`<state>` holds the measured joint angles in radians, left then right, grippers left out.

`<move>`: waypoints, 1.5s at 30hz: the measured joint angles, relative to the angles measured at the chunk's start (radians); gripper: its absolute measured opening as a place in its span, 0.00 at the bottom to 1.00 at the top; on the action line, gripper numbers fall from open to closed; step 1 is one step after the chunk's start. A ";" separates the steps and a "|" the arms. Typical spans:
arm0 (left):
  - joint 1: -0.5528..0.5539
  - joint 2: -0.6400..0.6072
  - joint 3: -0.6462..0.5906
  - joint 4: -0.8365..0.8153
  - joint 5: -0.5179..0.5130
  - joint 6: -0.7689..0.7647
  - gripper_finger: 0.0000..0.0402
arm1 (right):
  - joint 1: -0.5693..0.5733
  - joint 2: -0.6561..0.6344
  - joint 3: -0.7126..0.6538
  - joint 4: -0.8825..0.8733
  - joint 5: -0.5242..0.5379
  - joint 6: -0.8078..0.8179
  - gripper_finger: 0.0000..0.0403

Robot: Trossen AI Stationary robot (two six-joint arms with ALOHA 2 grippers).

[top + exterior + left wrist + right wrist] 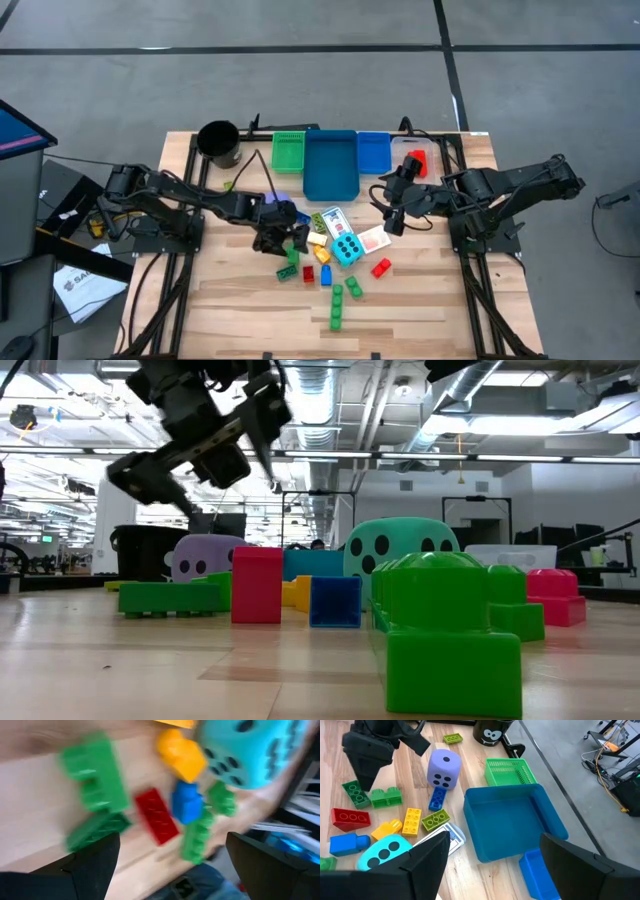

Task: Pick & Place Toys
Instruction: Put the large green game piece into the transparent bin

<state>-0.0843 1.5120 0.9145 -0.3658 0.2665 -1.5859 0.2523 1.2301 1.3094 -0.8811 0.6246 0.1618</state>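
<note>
Toys lie scattered mid-table, no legible writing on any; there is a cartoon-eyes face on the black cup (492,730) at the far edge. Nearest: a row of green bricks (337,305), then a red brick (381,267), a blue brick (326,274) & the cyan dotted die (347,250) beside playing cards (334,220). Left gripper (281,240) hangs w/ fingers spread wide, nothing held, over a green brick (288,272) and close to the purple die (443,766). Right gripper (391,222) hovers past the cards, fingers apart, empty. Far side: green bin (288,150), large blue bin (331,166), small blue bin (373,152), all appear empty; a clear bin (430,160) has something red in it.
</note>
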 joint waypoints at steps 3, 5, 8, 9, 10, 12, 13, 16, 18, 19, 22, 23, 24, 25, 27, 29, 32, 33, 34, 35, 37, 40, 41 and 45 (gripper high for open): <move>-0.006 0.000 0.026 -0.116 -0.003 0.001 0.89 | 0.000 0.000 0.000 0.000 0.000 -0.005 0.76; -0.006 0.000 0.049 -0.138 -0.008 0.003 0.89 | 0.000 0.000 0.000 0.000 0.000 -0.011 0.76; -0.006 0.000 0.068 -0.162 -0.048 0.003 0.89 | 0.000 0.000 0.000 0.000 0.000 -0.012 0.76; -0.006 0.000 0.073 -0.170 -0.056 0.000 0.89 | 0.000 0.000 0.000 0.000 0.000 -0.013 0.76; -0.003 0.000 0.077 -0.178 -0.059 -0.007 0.89 | 0.000 0.000 0.000 0.000 0.000 -0.013 0.76; -0.002 0.000 0.080 -0.197 -0.061 -0.013 0.89 | 0.000 0.000 0.000 0.000 0.000 -0.015 0.76; -0.003 0.000 0.080 -0.208 -0.061 -0.017 0.89 | 0.000 0.000 0.000 0.000 0.000 -0.016 0.76; -0.004 0.016 0.081 -0.221 -0.064 -0.019 0.89 | 0.000 0.000 0.000 0.000 0.000 -0.019 0.76; -0.004 0.045 0.081 -0.212 -0.063 -0.017 0.89 | 0.000 0.000 0.000 0.001 0.000 -0.032 0.76; -0.004 0.063 0.081 -0.196 -0.059 -0.012 0.89 | 0.000 0.000 0.000 0.002 0.000 -0.034 0.76; -0.004 0.125 0.080 -0.149 -0.041 0.008 0.89 | 0.000 0.000 0.000 0.002 0.000 -0.041 0.76; -0.004 0.141 0.080 -0.123 -0.036 0.009 0.89 | 0.000 0.000 0.000 0.001 0.000 -0.041 0.76; -0.004 0.152 0.080 -0.102 -0.034 0.011 0.89 | 0.000 0.000 0.000 -0.001 0.000 -0.041 0.76; -0.004 0.161 0.080 -0.090 -0.034 0.014 0.89 | 0.000 0.000 0.000 -0.001 0.000 -0.041 0.76; -0.004 0.175 0.080 -0.077 -0.034 0.016 0.89 | 0.000 0.000 0.000 -0.002 0.000 -0.041 0.76; -0.004 0.173 0.080 -0.091 -0.038 0.016 0.89 | 0.000 0.000 0.000 -0.002 0.000 -0.041 0.76; -0.004 0.173 0.080 -0.111 -0.063 0.018 0.89 | 0.000 0.000 0.000 -0.005 0.000 -0.041 0.76; -0.004 0.173 0.080 -0.118 -0.070 0.019 0.89 | 0.000 0.000 0.000 -0.005 0.000 -0.041 0.76; -0.004 0.173 0.080 -0.117 -0.076 0.019 0.89 | 0.000 0.000 0.000 -0.005 0.000 -0.041 0.76; -0.004 0.173 0.080 -0.118 -0.080 0.019 0.89 | 0.000 0.000 0.000 -0.005 0.000 -0.041 0.76; -0.004 0.173 0.080 -0.130 -0.098 0.018 0.89 | 0.000 0.000 0.000 -0.005 0.000 -0.041 0.76; -0.001 0.173 0.080 -0.140 -0.129 0.018 0.89 | 0.000 0.000 0.000 -0.005 0.000 -0.041 0.76; 0.001 0.173 0.080 -0.147 -0.132 0.018 0.89 | 0.000 0.000 0.000 -0.005 0.000 -0.041 0.76; 0.002 0.173 0.080 -0.162 -0.165 0.018 0.89 | 0.000 0.000 0.000 -0.004 0.000 -0.040 0.76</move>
<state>-0.0826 1.6848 0.9943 -0.5280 0.1014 -1.5677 0.2523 1.2301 1.3094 -0.8852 0.6243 0.1214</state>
